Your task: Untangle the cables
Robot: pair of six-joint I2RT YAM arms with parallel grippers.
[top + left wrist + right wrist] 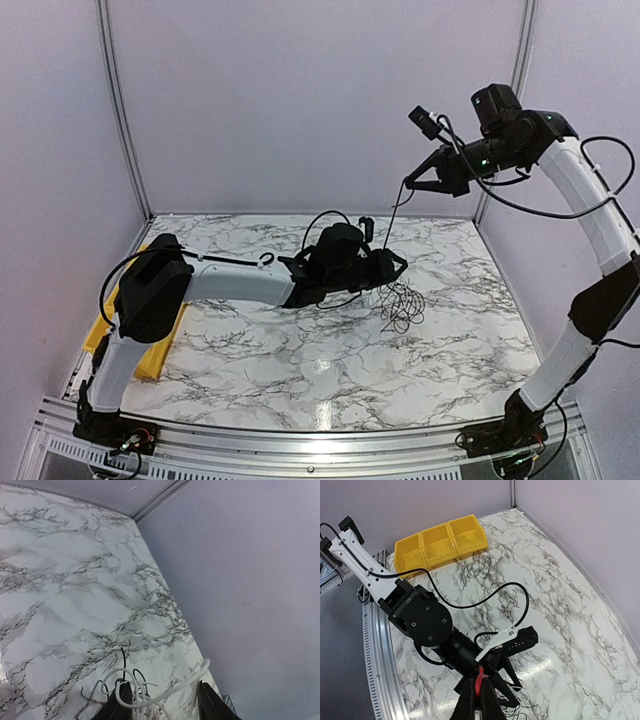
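The cables (402, 300) lie as a small tangle of thin black and whitish wires on the marble table, right of centre. My left gripper (398, 264) reaches low over the tangle. In the left wrist view it (162, 702) is open, with whitish cable loops (131, 696) draped between and around its fingers (117, 702). My right gripper (409, 185) is raised high above the table. It (480, 687) is shut on a reddish bit of cable (479, 679). A thin black strand (391, 222) hangs from it down to the tangle.
Yellow bins (150, 355) stand at the table's left edge, and they also show in the right wrist view (440, 545). The left arm (422, 617) lies directly under the right gripper. The side wall (240, 580) rises close beyond the tangle.
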